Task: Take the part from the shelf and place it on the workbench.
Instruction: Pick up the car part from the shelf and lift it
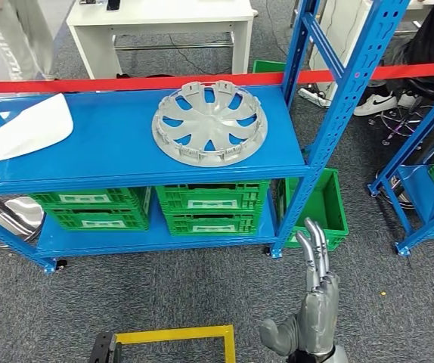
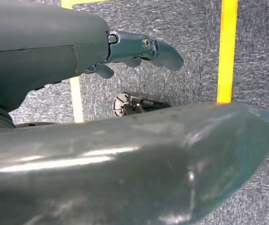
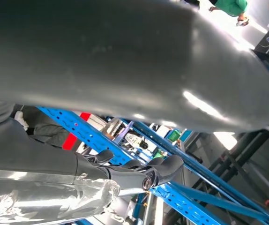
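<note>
A grey wheel cover point(image 1: 209, 122) lies flat on the blue shelf's top board point(image 1: 118, 144), right of its middle. My right hand point(image 1: 308, 306) is raised in front of the shelf's right post, below and to the right of the wheel cover, fingers straight and close together with nothing in them. In the right wrist view its fingers point(image 3: 140, 171) stretch toward blue shelf beams. My left hand point(image 2: 90, 51) points down over the grey carpet, fingers point(image 2: 144, 47) extended, holding nothing.
A white curved part point(image 1: 26, 127) lies at the shelf's left end. Green crates point(image 1: 212, 206) fill the lower board, and another green crate point(image 1: 317, 208) stands on the floor beside the post. Red tape point(image 1: 118, 82) runs behind the shelf. Yellow floor tape point(image 1: 175, 334) marks the carpet. A person's legs point(image 1: 15, 34) stand far left.
</note>
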Tool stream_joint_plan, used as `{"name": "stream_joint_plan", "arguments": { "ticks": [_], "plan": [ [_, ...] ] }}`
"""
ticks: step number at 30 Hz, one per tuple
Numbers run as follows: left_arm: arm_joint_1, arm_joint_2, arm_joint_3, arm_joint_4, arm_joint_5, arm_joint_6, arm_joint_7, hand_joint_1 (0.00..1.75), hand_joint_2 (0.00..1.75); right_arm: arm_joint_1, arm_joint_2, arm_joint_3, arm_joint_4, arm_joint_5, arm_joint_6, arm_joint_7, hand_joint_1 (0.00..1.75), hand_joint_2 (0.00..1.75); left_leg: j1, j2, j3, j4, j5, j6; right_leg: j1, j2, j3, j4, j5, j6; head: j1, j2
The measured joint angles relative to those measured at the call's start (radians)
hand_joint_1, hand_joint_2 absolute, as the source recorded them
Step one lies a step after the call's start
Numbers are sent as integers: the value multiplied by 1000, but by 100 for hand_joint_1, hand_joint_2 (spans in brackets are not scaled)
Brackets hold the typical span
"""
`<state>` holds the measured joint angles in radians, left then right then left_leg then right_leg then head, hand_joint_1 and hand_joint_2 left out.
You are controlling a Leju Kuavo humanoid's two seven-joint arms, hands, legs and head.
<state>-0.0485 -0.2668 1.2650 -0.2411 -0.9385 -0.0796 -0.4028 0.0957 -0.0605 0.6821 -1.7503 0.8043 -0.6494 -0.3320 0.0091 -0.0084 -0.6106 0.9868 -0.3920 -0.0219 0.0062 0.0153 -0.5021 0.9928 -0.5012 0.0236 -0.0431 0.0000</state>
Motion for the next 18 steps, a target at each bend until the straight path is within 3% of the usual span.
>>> {"name": "stream_joint_plan", "arguments": {
  "ticks": [18],
  "plan": [
    [0, 2, 0, 1, 4, 1, 0, 0, 0, 3, -1, 7, 19, -47, -15, 17, 0, 0, 0, 0, 0, 0, 0, 0, 0, 0, 0, 0, 0, 0, 0, 0]
  ]
}}
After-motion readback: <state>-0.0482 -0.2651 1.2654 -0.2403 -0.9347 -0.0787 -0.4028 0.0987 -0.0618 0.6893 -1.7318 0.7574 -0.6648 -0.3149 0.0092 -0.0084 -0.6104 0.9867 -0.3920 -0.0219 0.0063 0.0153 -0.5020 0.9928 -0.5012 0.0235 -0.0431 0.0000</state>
